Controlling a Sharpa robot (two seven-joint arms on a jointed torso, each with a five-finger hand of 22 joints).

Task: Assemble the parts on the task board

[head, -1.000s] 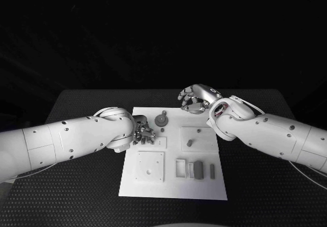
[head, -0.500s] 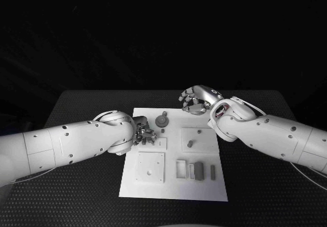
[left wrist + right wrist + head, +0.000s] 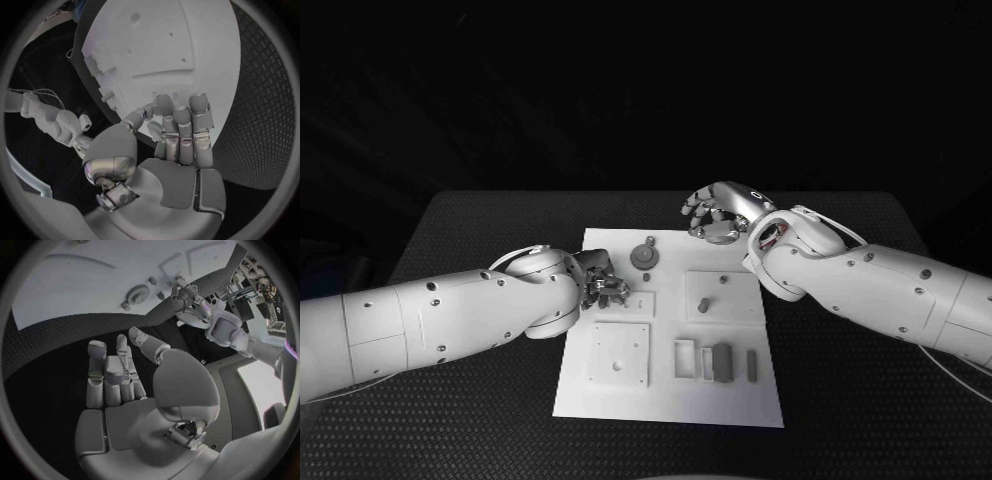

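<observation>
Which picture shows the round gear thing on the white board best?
The head view: the round gear lies unblocked on the task board, seen from above. The right wrist view shows the gear small and far, beyond the right hand. In the left wrist view I cannot pick it out.

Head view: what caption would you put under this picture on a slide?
Two white robot arms over a white task board on a black table: left hand at its left edge, right hand curled beyond its far edge.

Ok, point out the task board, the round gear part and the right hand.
task board (image 3: 733, 395), head view, bare near corner.
round gear part (image 3: 643, 256), head view, its disc.
right hand (image 3: 718, 213), head view, curled fingers.
</observation>
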